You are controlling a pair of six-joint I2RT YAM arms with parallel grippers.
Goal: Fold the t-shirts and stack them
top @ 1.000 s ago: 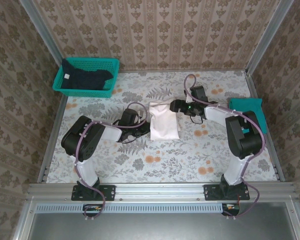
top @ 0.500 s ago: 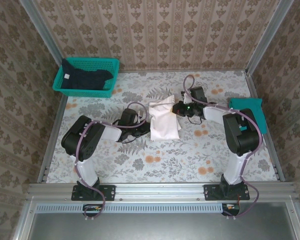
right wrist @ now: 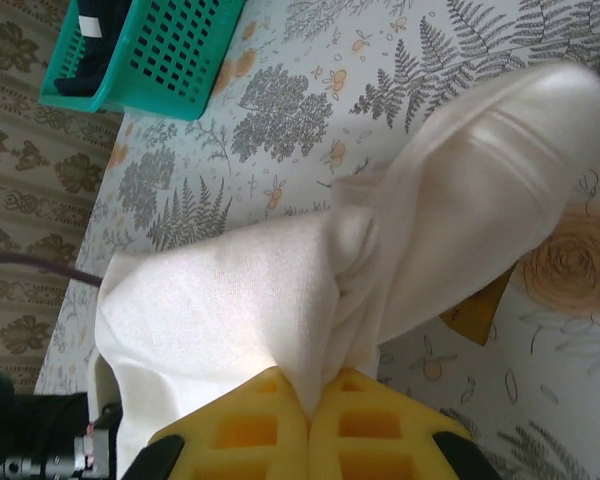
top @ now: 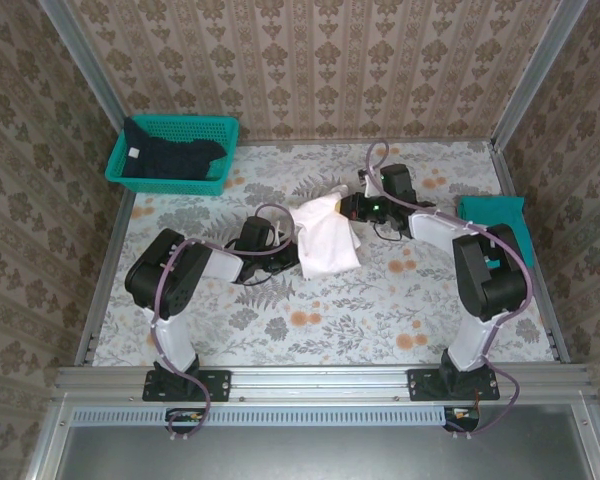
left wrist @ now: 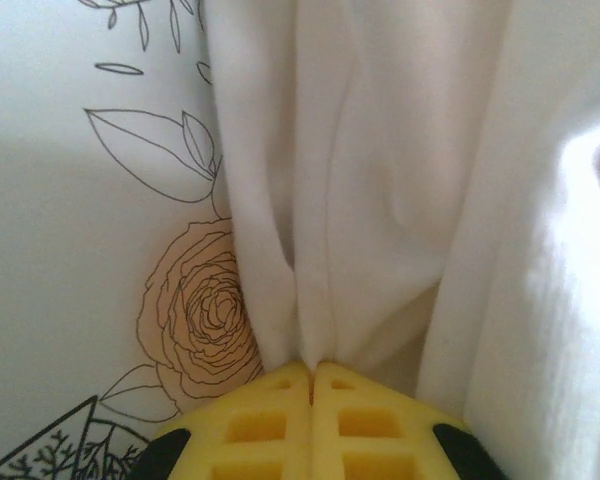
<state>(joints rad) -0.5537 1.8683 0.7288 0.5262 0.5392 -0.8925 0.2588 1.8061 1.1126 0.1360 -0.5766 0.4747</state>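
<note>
- the white t-shirt lay in the middle of the top view, on the flowery table. it was bunched up, not flat.
- the left claw was low on the table, at the left edge of the white t-shirt.
- in the left wrist view its yellow pads sat at the bottom of the frame. they were pressed together, with a fold of the white cloth pinched between them.
- from the pads the cloth ran up to the top of that view and covered the whole right side. an orange rose print on the table showed at the lower left.
- the right claw was at the upper right corner of the white t-shirt, just right of the middle of the top view.
- in the right wrist view its yellow pads were together at the bottom of the frame, clamped on the white cloth.
- there the cloth was lifted off the table, and a round fold of it stuck out toward the upper right.
- the navy t-shirt lay inside the teal basket in the upper left of the top view, well apart from the white one.
- the same basket showed in the upper left corner of the right wrist view.
- the teal t-shirt lay flat at the right edge of the table.
</note>
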